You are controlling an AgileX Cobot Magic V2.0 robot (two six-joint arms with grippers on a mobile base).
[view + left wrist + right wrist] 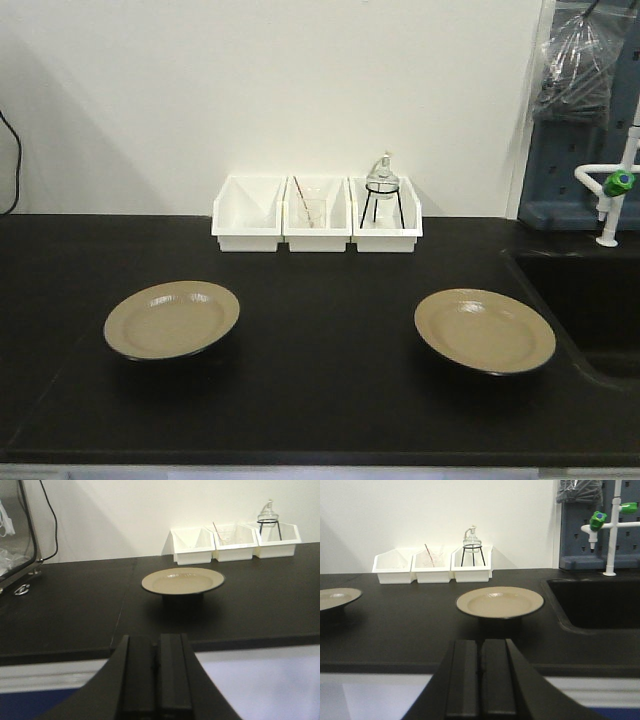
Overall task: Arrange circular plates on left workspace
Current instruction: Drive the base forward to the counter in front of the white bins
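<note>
The right plate sits on the bench top straight ahead of my right gripper, the left plate ahead of my left gripper. Both grippers are pressed closed, empty and well short of the plates. I judge nothing is grasped yet. Next, my right fingers must part and reach forward for the rim.

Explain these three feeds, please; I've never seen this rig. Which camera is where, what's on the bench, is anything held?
This is a two-armed robot. The wide picture faces the black bench from the front. The other two cameras sit on the wrists; the dark bars at the bottom are the left gripper and right gripper, both shut, holding nothing. Two tan plates lie apart: the left plate, and the right plate nearer the sink. Three white bins stand at the back.
</note>
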